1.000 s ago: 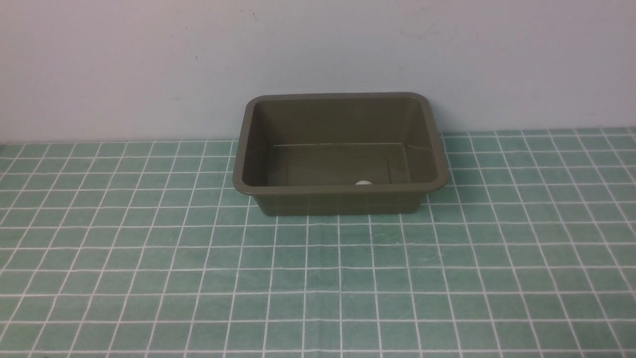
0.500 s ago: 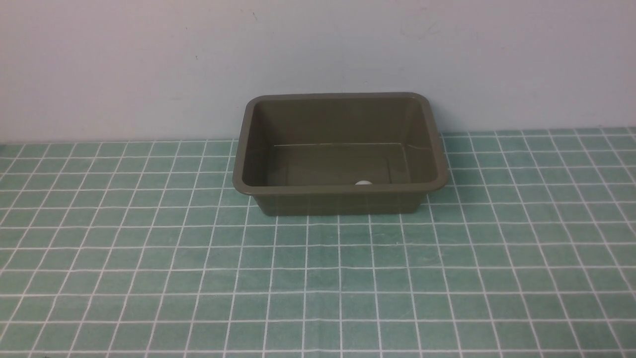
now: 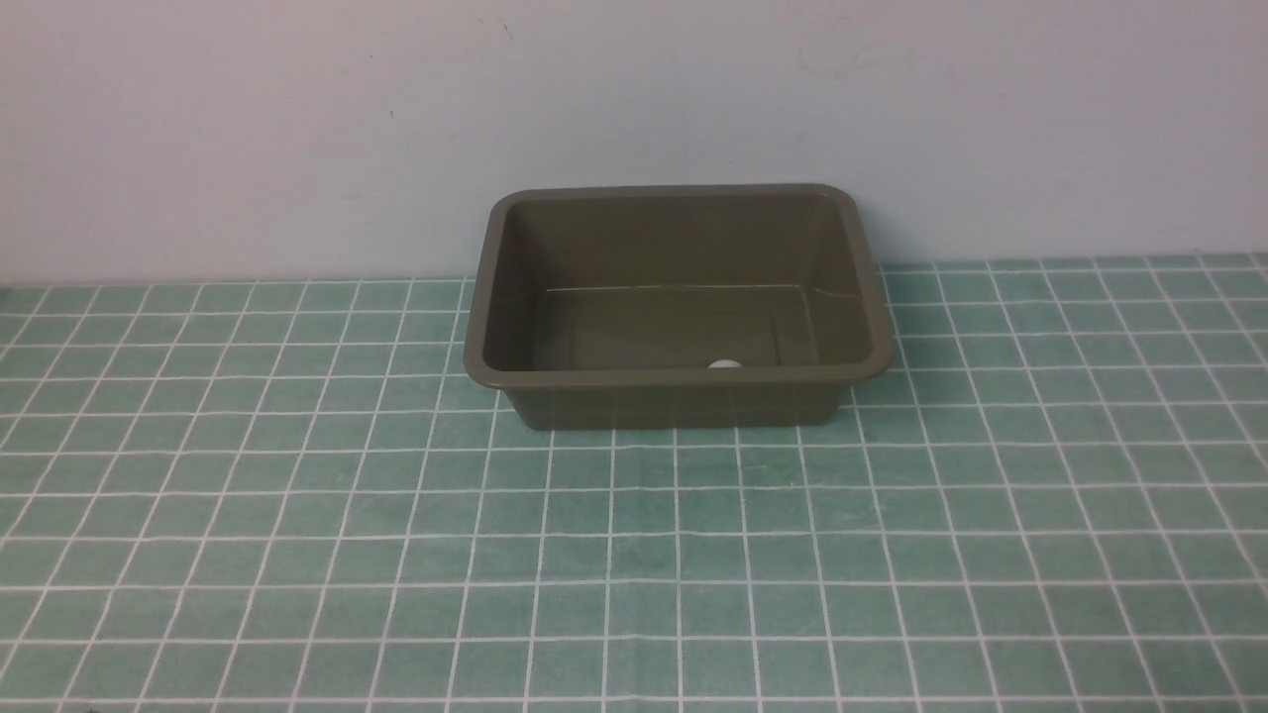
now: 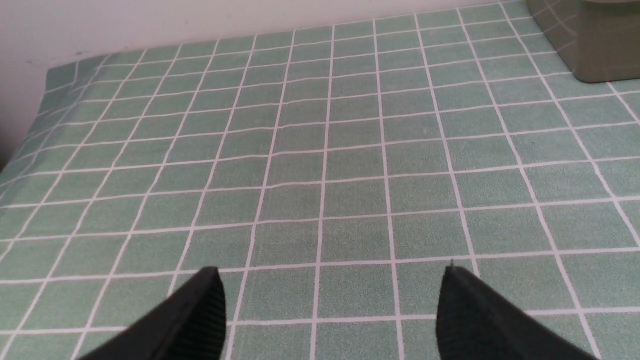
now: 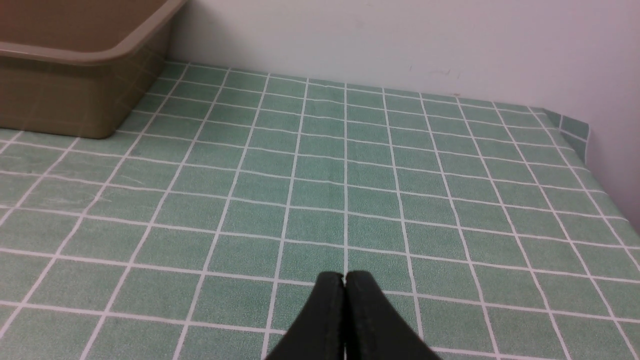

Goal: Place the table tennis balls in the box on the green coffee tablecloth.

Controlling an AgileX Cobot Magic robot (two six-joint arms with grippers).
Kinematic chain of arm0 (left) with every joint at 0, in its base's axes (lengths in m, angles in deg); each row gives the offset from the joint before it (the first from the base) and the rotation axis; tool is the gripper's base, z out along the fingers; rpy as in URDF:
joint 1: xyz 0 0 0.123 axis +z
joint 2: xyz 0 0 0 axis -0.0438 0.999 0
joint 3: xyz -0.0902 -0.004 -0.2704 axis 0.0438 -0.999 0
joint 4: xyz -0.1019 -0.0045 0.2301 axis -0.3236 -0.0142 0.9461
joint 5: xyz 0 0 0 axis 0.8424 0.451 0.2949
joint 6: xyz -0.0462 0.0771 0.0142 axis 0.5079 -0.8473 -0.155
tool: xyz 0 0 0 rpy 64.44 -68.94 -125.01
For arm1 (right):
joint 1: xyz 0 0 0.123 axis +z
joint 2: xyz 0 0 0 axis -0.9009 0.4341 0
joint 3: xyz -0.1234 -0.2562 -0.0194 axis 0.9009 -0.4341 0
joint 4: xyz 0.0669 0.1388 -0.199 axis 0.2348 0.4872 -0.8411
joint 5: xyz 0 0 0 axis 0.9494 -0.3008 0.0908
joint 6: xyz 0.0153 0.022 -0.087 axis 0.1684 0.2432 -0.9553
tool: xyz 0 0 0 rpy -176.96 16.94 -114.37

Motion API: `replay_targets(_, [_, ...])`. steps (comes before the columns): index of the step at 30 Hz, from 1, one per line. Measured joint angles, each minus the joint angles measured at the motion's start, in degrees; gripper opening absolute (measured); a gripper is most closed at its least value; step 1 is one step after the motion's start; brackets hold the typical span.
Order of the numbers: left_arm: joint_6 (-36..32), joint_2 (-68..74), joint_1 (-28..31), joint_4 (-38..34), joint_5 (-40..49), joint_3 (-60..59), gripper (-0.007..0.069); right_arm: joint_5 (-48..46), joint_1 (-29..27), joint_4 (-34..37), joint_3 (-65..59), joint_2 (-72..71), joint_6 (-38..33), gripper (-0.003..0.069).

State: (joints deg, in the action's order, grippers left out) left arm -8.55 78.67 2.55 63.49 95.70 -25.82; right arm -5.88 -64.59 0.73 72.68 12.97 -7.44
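The olive-brown box stands at the back middle of the green coffee tablecloth, close to the wall. A white table tennis ball lies inside the box, by its near wall, only its top showing over the rim. Neither arm shows in the front view. My left gripper hangs open over bare cloth, far from the box corner. Over bare cloth too, my right gripper is shut with nothing in it, the box well off to one side.
A pale wall rises right behind the box. The cloth's edge folds down at the table's side in the left wrist view and at the corner in the right wrist view.
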Motion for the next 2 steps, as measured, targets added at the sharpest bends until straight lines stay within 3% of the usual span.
replay_targets(2, [0.0, 0.0, 0.0, 0.0, 0.0, 0.0, 0.0510, 0.0, 0.0, 0.0, 0.0, 0.0, 0.0, -0.0017])
